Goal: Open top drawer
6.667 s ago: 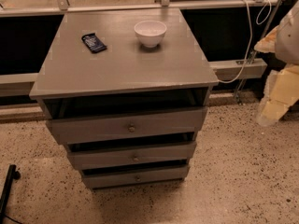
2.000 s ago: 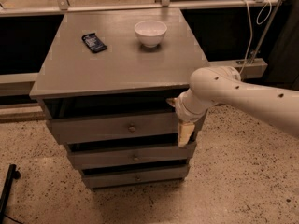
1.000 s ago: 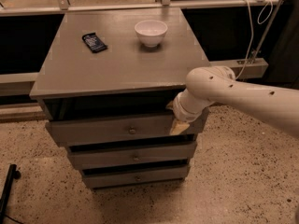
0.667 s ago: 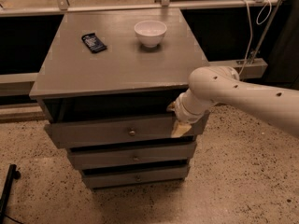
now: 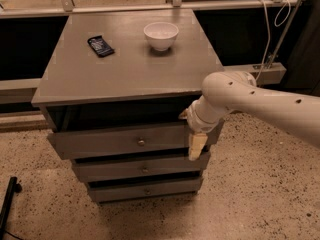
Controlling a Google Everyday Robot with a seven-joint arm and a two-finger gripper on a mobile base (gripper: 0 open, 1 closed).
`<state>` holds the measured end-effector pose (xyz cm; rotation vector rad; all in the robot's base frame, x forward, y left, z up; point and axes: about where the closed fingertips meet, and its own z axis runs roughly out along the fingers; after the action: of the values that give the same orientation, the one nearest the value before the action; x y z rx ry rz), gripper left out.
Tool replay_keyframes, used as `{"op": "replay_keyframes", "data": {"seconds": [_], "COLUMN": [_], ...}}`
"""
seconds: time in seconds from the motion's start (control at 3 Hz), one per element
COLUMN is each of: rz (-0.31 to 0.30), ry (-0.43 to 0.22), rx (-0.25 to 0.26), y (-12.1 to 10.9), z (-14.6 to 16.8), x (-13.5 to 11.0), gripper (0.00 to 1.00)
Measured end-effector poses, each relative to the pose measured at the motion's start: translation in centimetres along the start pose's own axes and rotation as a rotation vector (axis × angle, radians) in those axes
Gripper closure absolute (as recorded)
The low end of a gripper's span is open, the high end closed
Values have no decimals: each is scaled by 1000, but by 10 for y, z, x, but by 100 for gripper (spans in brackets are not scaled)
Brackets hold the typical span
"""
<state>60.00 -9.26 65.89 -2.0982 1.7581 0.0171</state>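
Observation:
The top drawer is the tallest grey front of the cabinet, with a small round metal knob at its centre. A dark gap shows above its front, under the cabinet top. My gripper hangs down at the right end of the top drawer's front, well to the right of the knob, at the end of my white arm, which comes in from the right. It holds nothing that I can see.
Two shallower grey drawers, the middle and the bottom, lie below. A white bowl and a dark packet rest on the cabinet top. A black post stands at the lower left. White cables hang at the back right.
My arm came in from the right to the drawer's right end. Over the last second the gripper swung from slanting left to pointing more steeply down. The drawer has come out slightly.

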Motion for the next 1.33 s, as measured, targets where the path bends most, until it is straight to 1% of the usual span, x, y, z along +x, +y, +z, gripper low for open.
{"op": "replay_keyframes", "data": {"seconds": [0.33,0.67,1.0,1.33], "rz": [-12,-14,-17,-47], "ry": [12,0,-15,-34], "rx": [-18,-26,-52,-103], "y": [-4,-12,-12,-1], "z": [7,19,28,27], "x": [0,5,4,-6], "gripper": [0,0,16,38]}}
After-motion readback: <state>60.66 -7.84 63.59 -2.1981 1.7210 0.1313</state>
